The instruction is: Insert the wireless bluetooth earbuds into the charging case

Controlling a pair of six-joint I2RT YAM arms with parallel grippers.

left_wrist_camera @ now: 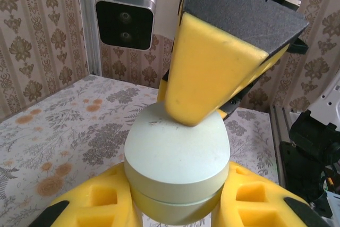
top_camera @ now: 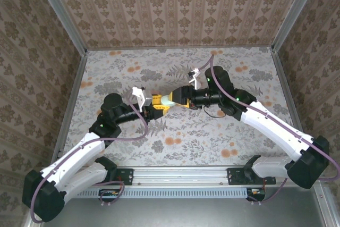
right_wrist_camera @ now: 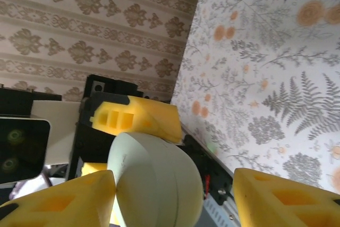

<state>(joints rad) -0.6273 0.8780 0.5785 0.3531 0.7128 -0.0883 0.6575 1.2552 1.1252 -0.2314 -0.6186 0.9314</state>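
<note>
The pale green charging case (top_camera: 168, 99) hangs above the middle of the table, lid shut with only a thin seam showing. My left gripper (top_camera: 156, 106) is shut on it: in the left wrist view the case (left_wrist_camera: 178, 158) sits squeezed between the two yellow fingers (left_wrist_camera: 90, 208). My right gripper (top_camera: 179, 97) meets it from the right and is open. One of the right gripper's fingers (left_wrist_camera: 212, 73) presses on the lid's flat face. In the right wrist view the case (right_wrist_camera: 159, 184) touches the left finger (right_wrist_camera: 58, 200), and the other finger stands well apart. The earbuds are out of view.
The flowered tabletop (top_camera: 212, 131) lies below both arms. Patterned walls and metal corner rails (top_camera: 71, 97) enclose the table. The left wrist camera housing (right_wrist_camera: 21, 139) sits close behind the case.
</note>
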